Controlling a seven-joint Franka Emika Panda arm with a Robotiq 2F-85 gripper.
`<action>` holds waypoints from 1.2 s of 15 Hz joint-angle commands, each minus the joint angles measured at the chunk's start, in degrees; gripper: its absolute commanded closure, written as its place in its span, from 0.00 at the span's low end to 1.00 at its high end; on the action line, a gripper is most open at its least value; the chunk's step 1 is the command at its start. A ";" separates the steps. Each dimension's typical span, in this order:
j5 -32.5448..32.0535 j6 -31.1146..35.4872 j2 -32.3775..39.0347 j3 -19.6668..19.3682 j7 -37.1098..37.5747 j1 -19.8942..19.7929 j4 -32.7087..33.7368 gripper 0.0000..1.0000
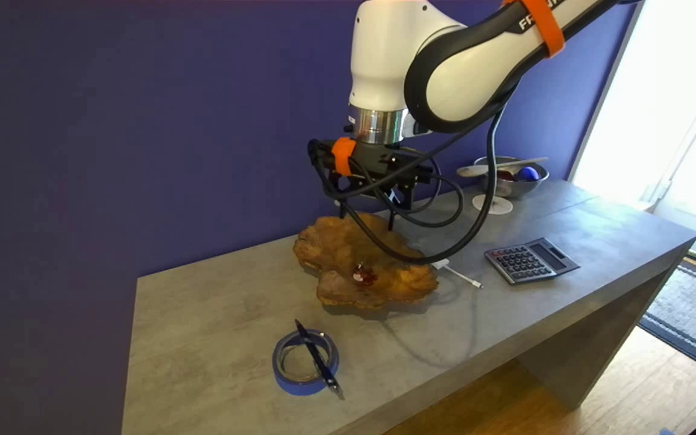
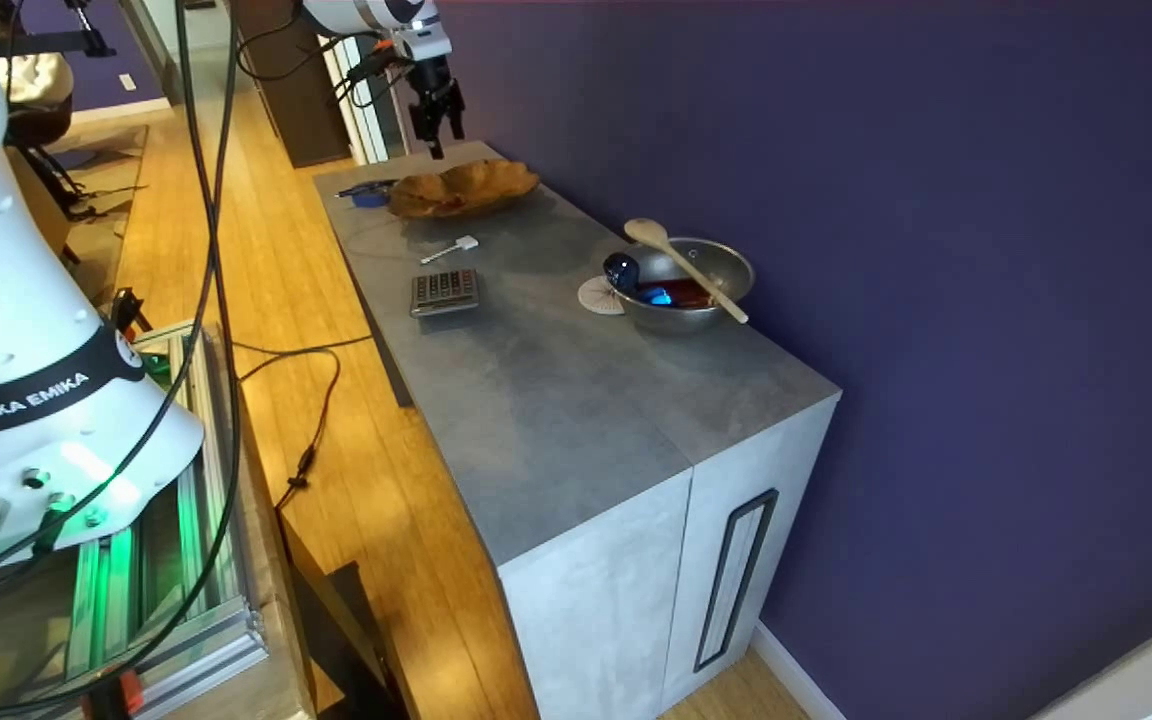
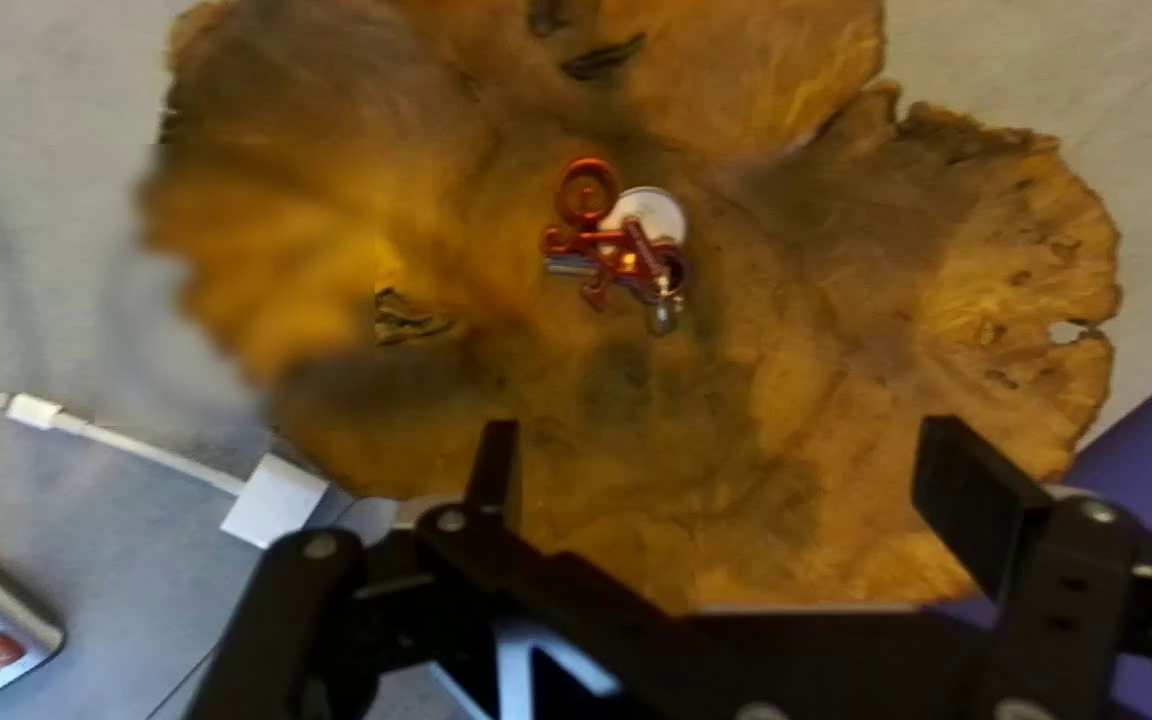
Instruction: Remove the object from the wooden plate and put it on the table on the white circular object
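The object (image 3: 626, 245), a small red trinket with a whitish round part, lies in the hollow of the wooden plate (image 3: 836, 330). In an exterior view the object (image 1: 364, 275) sits toward the near side of the orange-brown plate (image 1: 339, 290). The plate (image 2: 476, 190) also shows in an exterior view, on the table (image 2: 556, 400). The white circular object (image 1: 493, 204), a flat pale disc, lies on the table beside a metal bowl; it also shows (image 2: 599, 295), partly hidden by the bowl. My gripper (image 3: 721, 430) is open and empty above the plate, apart from the object; it shows in both exterior views (image 1: 367, 217) (image 2: 447, 143).
The metal bowl (image 2: 676, 318) holds blue and red items, with a wooden spoon (image 2: 691, 268) across it. A calculator (image 1: 532, 261) and a white adapter cable (image 1: 460, 275) lie beside the plate. Blue tape (image 1: 306, 386) with a pen (image 1: 318, 359) lies opposite. A purple wall (image 1: 203, 133) backs the table.
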 commanded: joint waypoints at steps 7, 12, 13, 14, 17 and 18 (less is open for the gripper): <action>4.45 14.88 8.00 0.34 -1.80 -1.08 0.49 0.10; 6.41 13.97 9.16 0.54 -3.43 -1.31 1.39 0.42; 6.82 13.87 9.34 0.62 -3.79 -1.37 1.56 0.48; 7.18 13.66 9.65 0.76 -4.36 -1.40 1.83 0.56; 8.08 12.77 10.38 1.06 -5.67 -1.41 2.41 0.56; 8.27 12.61 10.44 0.96 -5.78 -1.32 2.34 0.57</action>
